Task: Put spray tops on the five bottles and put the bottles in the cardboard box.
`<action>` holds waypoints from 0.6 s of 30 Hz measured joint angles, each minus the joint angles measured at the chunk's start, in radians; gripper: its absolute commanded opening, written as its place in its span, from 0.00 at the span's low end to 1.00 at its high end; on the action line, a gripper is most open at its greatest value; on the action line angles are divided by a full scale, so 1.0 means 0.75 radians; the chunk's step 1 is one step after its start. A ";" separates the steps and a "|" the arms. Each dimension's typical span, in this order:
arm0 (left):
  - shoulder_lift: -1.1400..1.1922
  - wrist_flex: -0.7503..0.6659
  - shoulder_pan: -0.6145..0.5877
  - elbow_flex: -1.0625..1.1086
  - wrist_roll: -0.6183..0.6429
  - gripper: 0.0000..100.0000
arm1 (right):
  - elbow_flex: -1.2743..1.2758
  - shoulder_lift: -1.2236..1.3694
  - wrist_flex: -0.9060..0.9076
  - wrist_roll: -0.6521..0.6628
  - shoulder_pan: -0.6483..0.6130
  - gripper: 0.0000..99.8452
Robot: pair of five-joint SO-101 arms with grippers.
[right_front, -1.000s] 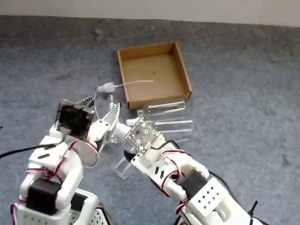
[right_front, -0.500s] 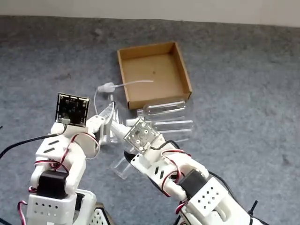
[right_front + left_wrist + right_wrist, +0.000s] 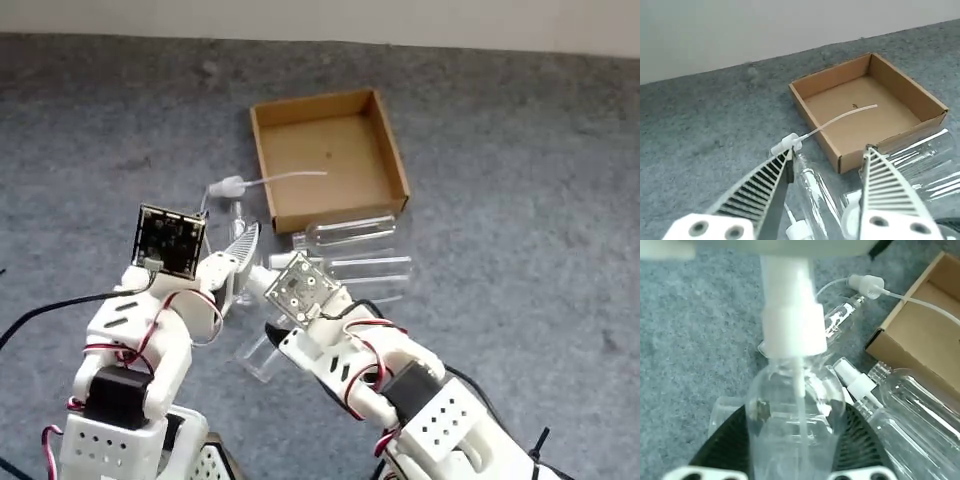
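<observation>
My right gripper (image 3: 792,452) is shut on a clear bottle (image 3: 790,410) that carries a white spray top (image 3: 792,325). In the high view that spray top (image 3: 256,271) sits just beside my left gripper (image 3: 240,250). My left gripper (image 3: 822,195) is open, its fingers well above a bare bottle (image 3: 812,192) lying on the carpet. A loose spray top (image 3: 787,144) with a long tube lies ahead of it, the tube reaching over the cardboard box (image 3: 812,82). The box (image 3: 395,150) has no bottles inside.
Two clear bottles (image 3: 350,232) (image 3: 372,268) lie side by side just in front of the box. Another bottle (image 3: 258,355) lies close by the right arm. Grey carpet spreads to the left and right of the box.
My left arm has come down a little, bringing its fingers closer to the bottle held by my right gripper. The right arm and the loose things have kept still.
</observation>
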 measured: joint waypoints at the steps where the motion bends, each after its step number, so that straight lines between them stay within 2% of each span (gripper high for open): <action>1: -0.002 0.000 0.012 0.016 0.004 0.18 | 0.002 0.000 0.002 0.000 0.000 0.00; 11: -0.002 -0.002 0.018 0.000 0.002 0.18 | 0.000 -0.002 0.000 0.000 0.000 0.00; 18: 0.014 0.000 -0.258 -0.160 -0.002 0.18 | -0.002 -0.002 0.000 0.000 0.084 0.00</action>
